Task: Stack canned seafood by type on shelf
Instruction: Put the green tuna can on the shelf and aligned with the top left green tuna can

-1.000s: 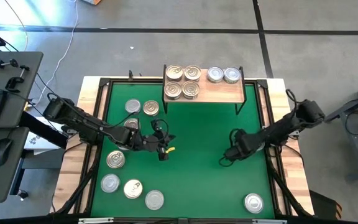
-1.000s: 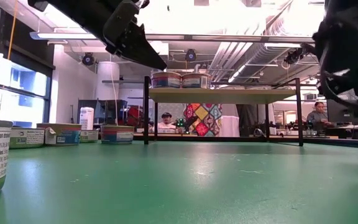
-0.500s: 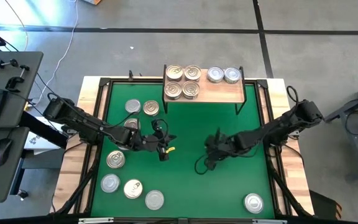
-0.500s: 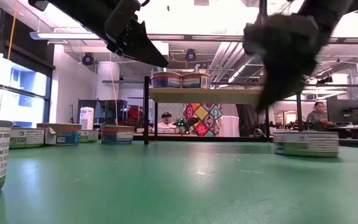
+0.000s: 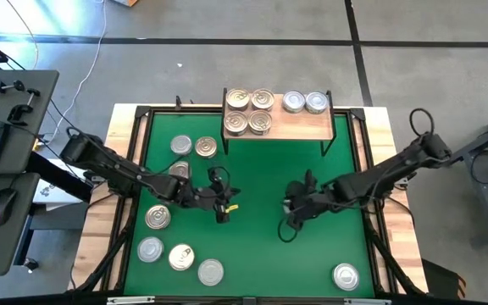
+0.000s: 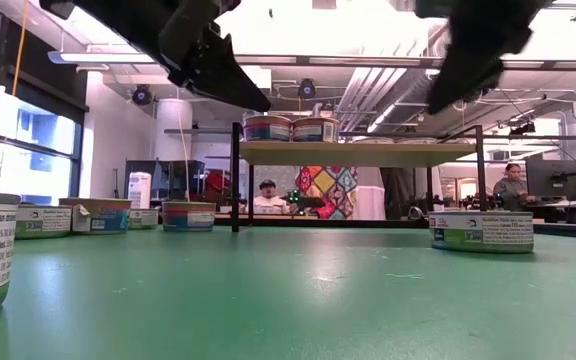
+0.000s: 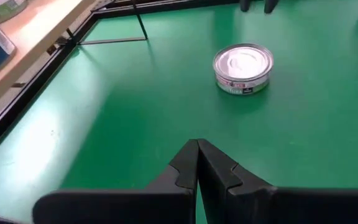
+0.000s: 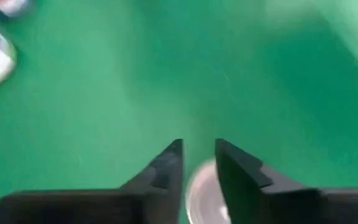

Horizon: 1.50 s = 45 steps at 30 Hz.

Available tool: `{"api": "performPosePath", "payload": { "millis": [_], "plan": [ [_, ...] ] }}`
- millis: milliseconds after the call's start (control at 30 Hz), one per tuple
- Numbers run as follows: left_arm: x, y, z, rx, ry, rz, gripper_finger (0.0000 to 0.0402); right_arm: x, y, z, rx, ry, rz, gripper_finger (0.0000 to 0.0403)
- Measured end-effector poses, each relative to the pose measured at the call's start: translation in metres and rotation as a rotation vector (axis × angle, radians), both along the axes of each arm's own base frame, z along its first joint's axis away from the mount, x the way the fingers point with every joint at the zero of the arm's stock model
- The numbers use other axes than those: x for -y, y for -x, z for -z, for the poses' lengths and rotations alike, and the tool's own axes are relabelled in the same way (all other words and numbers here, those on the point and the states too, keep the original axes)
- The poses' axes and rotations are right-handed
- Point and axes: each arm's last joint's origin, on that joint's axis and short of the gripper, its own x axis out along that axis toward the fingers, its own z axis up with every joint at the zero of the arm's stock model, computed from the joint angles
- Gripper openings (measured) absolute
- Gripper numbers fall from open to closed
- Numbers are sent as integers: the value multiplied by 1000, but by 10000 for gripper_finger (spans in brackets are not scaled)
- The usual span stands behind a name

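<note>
Your right hand point(image 5: 291, 206) hovers mid-mat, fingers point(image 8: 166, 165) slightly parted, grasping nothing; silver tin point(image 8: 205, 194) sits just under them. Left hand point(image 5: 220, 203) clenched, empty, near mat centre. Shelf point(image 5: 299, 124) at far edge carries six tins point(image 5: 249, 111).

High view: straight down on my whole counter point(image 5: 252, 246), both arms in frame.
Low view: at counter height, level across the mat toward the shelf point(image 6: 358, 152) and room.
Left wrist: close behind my left end effector point(image 7: 197, 163).
Right wrist: close above the mat.
Shared: shelf, high and low views.
</note>
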Motion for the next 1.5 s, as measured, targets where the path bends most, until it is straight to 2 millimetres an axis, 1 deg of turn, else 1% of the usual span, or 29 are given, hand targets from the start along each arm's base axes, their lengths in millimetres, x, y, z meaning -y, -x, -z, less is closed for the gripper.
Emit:
{"api": "performPosePath", "payload": {
  "millis": [67,133,233,333,400,500,600,733,833,933,1033,1200,1367,1500],
  "plan": [
    [1,-3,3,10,3,1,0,0,10,0,-53,-8,28,131],
    [2,-5,7,7,-4,5,0,-1,19,4,-116,-19,53,168],
    [2,-9,13,0,-7,4,0,-5,32,18,-212,-19,84,225],
    [4,-13,19,1,15,34,0,-9,44,34,-288,-53,74,278],
    [3,-17,24,-2,37,71,0,-10,52,44,-338,-75,88,304],
    [1,-26,32,11,101,139,0,-12,60,56,-367,-92,104,326],
    [-4,-35,43,27,159,200,0,-14,67,70,-355,-63,69,332],
    [-12,-46,62,32,197,224,0,-15,73,93,-280,-35,0,333],
    [-20,-52,78,35,232,227,0,-12,75,110,-168,-51,0,333],
    [-27,-59,93,24,274,244,0,-8,77,126,-11,-62,13,333],
    [-31,-66,104,0,334,259,0,-4,80,135,117,-54,14,333],
    [-32,-71,114,-23,368,268,0,4,84,142,221,28,17,334],
    [-35,-73,112,-11,367,261,0,7,79,140,238,113,-51,334],
    [-40,-74,112,-7,368,250,0,11,72,135,280,169,-71,334]
  ]
}}
